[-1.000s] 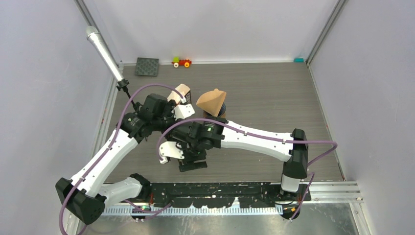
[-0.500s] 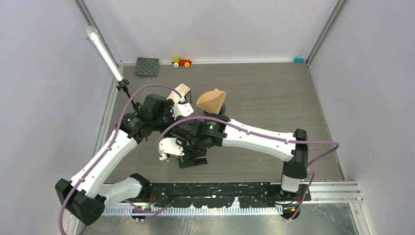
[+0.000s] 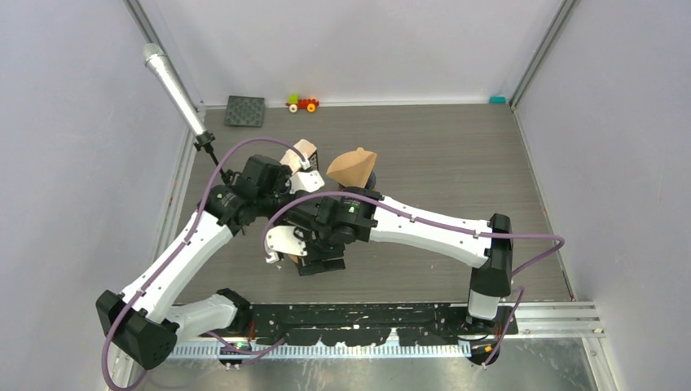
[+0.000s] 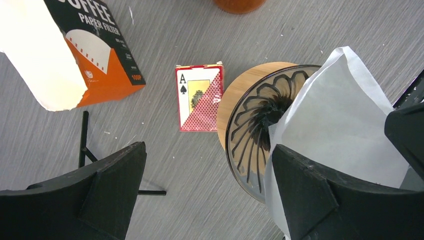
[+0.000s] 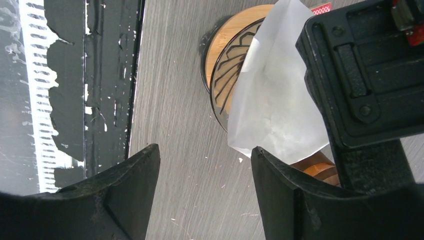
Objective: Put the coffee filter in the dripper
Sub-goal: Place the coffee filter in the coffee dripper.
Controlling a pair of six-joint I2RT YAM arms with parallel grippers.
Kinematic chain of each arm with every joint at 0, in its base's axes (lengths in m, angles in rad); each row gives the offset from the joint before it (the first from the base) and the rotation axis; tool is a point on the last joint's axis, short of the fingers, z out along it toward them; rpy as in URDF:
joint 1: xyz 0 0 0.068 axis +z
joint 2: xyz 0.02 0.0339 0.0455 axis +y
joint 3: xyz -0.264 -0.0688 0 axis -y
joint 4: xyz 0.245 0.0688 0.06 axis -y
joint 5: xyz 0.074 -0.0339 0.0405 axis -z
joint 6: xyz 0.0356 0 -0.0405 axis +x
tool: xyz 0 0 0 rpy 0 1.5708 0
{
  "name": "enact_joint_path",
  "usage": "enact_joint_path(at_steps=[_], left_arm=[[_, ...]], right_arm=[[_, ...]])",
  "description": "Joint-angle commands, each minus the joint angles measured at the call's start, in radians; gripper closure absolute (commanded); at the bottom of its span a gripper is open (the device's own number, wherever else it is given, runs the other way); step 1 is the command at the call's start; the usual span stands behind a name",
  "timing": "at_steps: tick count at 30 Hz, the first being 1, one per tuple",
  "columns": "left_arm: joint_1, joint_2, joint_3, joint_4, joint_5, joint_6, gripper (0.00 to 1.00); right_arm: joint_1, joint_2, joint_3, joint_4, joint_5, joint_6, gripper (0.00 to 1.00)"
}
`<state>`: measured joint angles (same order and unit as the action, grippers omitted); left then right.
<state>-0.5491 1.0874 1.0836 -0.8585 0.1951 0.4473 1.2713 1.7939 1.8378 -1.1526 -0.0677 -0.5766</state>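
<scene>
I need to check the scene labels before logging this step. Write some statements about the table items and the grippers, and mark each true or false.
1. The playing-card box lies on the table beside the dripper. True.
2. The filter box is blue. False: it is orange, black and white.
3. The left gripper is open, gripping nothing. True.
4. The coffee filter lies flat on the table, far from the dripper. False: it overlaps the dripper's ribbed mouth.
5. The right gripper clamps the card box. False: it is open and empty.
</scene>
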Motion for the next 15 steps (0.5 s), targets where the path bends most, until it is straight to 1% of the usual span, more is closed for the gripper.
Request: enact_joint_path(at_steps=[1,5,9,15], left_arm=[[-0.027,-0.012,0.020,-0.064,0.075,0.000,0.00],[-0.027,-0.023,0.015,-0.069,0.079,-0.009,0.00],[-0.028,-0.032,0.013,-0.085,0.094,-0.003,0.00],[-0.027,-0.052,0.025,-0.108,0.150,-0.008,0.00]], right_arm=[[-0.042,0.027,0.015,0.111,0.041,-0.004,0.28],[-0.042,0.045,-0.018,0.135,0.043,-0.008,0.30],[-0.042,0.058,-0.010,0.136,0.040,-0.009,0.32],[-0.043,0.058,-0.006,0.130,0.043,-0.011,0.32]])
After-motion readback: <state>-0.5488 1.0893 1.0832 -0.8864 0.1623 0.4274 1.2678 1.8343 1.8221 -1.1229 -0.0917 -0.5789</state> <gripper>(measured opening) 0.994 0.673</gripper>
